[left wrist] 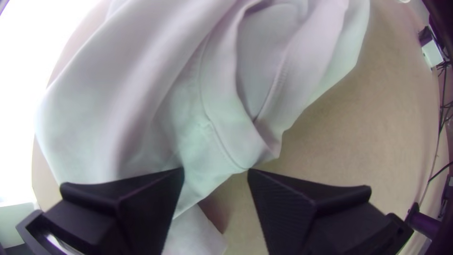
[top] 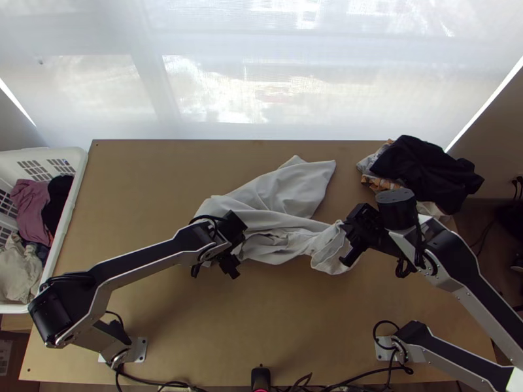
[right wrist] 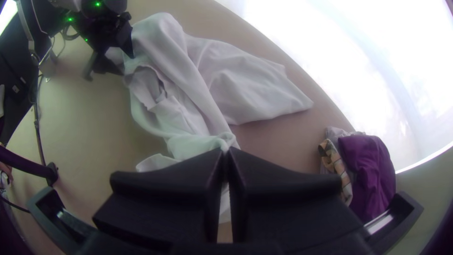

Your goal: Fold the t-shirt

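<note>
- The white t-shirt [top: 281, 189] lies bunched across the middle of the worktop [top: 150, 196], with a flatter flap pointing toward the far side and rumpled folds running to the right.
- The left end effector [top: 213, 268] is over the shirt's left part, its fingers [left wrist: 127, 193] spread apart with some of the cloth in the gap between them; I cannot tell whether they touch it.
- The right end effector [top: 344, 232] is at the shirt's right end, pressed together on a pinch of white cloth.
- Both arms stand in the way from above: the left arm [top: 147, 261] covers the shirt's left end, and the right arm [top: 471, 274] covers a bit of its right end.
- A heap sits at the worktop's far right corner, near the shirt: a dark garment [top: 425, 170] on top, a patterned orange one [top: 378, 184] peeking out beside it. The right arm's wrist stands close to this heap in the top view.
- A white laundry basket [top: 73, 189] stands at the left edge, holding a pink garment [top: 29, 209], a black one [top: 57, 199] and a pale one [top: 16, 269].
- Along the near edge run black cables [top: 366, 375], beside a small black device [top: 260, 377].
- Beyond the far edge is a bright, screened window [top: 261, 85].
</note>
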Robot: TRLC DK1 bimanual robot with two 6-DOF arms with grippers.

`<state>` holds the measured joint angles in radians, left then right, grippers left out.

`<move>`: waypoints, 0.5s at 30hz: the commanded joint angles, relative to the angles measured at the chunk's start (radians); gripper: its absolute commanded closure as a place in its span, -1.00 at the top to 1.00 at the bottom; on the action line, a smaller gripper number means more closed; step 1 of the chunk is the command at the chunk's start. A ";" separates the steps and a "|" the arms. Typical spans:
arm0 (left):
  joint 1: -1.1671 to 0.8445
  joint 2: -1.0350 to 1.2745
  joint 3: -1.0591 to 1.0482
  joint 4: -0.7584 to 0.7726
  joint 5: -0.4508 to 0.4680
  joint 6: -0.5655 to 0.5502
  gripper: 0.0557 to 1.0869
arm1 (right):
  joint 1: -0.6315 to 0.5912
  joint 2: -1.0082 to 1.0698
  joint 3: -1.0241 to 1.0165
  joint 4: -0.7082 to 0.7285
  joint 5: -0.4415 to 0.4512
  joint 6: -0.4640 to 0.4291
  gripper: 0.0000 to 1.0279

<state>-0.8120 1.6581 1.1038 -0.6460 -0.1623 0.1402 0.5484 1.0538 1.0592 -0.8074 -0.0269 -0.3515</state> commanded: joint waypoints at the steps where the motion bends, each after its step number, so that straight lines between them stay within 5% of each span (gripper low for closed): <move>1: 0.007 0.035 0.001 0.049 -0.029 0.062 -0.64 | -0.016 -0.021 -0.001 -0.015 -0.001 0.000 -0.95; 4: 0.034 0.019 0.016 0.039 -0.031 0.076 -0.93 | -0.016 -0.023 0.008 -0.015 -0.001 0.000 -0.95; 15: 0.209 -0.187 0.194 -0.057 -0.031 0.076 -0.94 | -0.018 0.057 0.245 -0.036 0.012 -0.041 -0.95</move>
<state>-0.7033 1.5780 1.1919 -0.6613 -0.1921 0.2108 0.5335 1.0584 1.1614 -0.8284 -0.0246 -0.3607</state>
